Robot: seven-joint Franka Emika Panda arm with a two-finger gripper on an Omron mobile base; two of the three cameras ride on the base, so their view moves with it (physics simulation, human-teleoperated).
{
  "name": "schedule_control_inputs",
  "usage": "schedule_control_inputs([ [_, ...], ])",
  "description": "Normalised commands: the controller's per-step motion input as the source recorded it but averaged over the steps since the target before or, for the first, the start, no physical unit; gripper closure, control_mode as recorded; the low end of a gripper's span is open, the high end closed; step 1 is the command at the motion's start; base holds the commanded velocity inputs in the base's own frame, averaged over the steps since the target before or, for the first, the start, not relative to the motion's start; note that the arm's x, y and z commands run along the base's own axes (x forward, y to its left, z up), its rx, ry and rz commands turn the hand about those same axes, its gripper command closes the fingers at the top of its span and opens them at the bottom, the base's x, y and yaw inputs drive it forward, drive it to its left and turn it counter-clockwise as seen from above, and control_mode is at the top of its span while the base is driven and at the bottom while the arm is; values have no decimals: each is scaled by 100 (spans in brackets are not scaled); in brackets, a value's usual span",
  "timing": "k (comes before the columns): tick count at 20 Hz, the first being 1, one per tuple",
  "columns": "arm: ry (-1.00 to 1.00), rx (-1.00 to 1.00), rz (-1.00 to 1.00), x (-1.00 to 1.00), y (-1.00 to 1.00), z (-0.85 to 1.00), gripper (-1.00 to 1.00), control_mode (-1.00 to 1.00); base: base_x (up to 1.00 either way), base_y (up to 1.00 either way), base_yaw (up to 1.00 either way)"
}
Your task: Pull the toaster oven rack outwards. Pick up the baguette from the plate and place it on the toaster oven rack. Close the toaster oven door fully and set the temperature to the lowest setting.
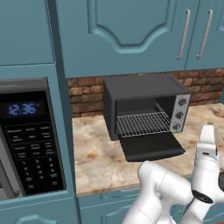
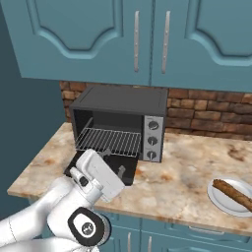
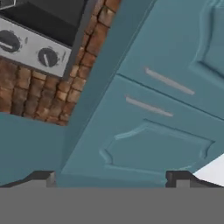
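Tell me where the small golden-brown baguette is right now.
The small golden-brown baguette lies on a round white plate at the lower right of the right base view, on the marble counter, right of the dark grey toaster oven.

Even, flat rendered light, no glare. Soft shadow under toaster oven door [image 1: 151,146]. Oven cavity dark. Hand view coarse, slightly blurred, rolled.

One toaster oven [image 1: 144,107], three knobs [image 1: 179,115], one baguette [image 2: 235,193], one plate [image 2: 219,199].

Toaster oven door [image 1: 151,147] down; cavity mouth seemingly clear (rack [image 1: 143,124] inside).
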Motion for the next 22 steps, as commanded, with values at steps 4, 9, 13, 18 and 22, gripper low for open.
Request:
schedule_control_inputs([
  [4, -42, 28, -3, 0, -1, 99, -100, -100, 0, 0, 0],
  [9, -30, 66, 1, 0, -4, 92, -100, -100, 0, 0, 0],
  [13, -40, 72, 8, 0, 0, 76, -100, -100, 0, 0, 0],
  [18, -43, 76, 13, -3, -4, 46, -100, -100, 0, 0, 0],
  [22, -28, 87, 19, -22, -34, 13, -100, -100, 0, 0, 0],
])
